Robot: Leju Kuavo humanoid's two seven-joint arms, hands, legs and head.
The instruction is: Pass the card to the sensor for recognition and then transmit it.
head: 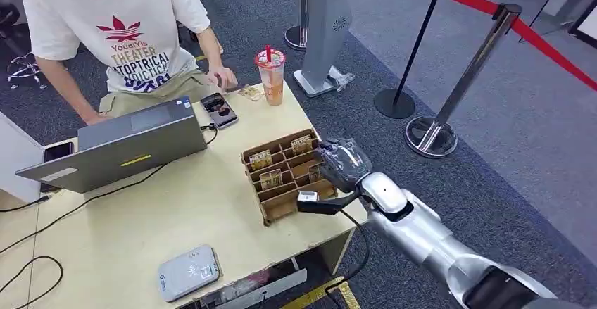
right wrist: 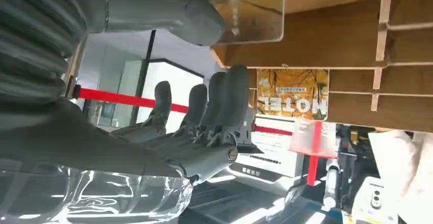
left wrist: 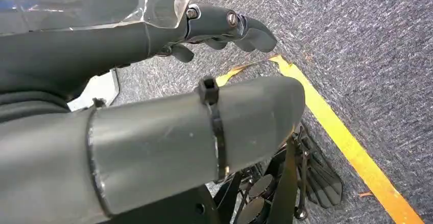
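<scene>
- the right hand [head: 343,160] was at the near-right edge of the wooden card rack [head: 285,175], its fingers [right wrist: 224,101] extended side by side toward the slots and the thumb apart from them; nothing was held yet.
- the cards [head: 262,159] stood upright in the rack's compartments; the right wrist view showed one marked "hotel" [right wrist: 292,94] just beyond the fingertips, and another card [right wrist: 245,7] close by the thumb.
- the step in hand looked like the first one: reaching in to pick a card, with no contact plainly visible.
- the sensor, a grey reader [head: 188,272], lay on the table [head: 176,210] near its front edge, well apart from the rack.
- the next move would call for pinching one card between thumb and fingers, lifting it straight out of its slot, then carrying it across to the reader.
- the left hand [left wrist: 224,27] hung over the carpet with fingers curled in, holding nothing.
- a person sat behind a laptop [head: 134,140], beside a drink cup [head: 271,77].
</scene>
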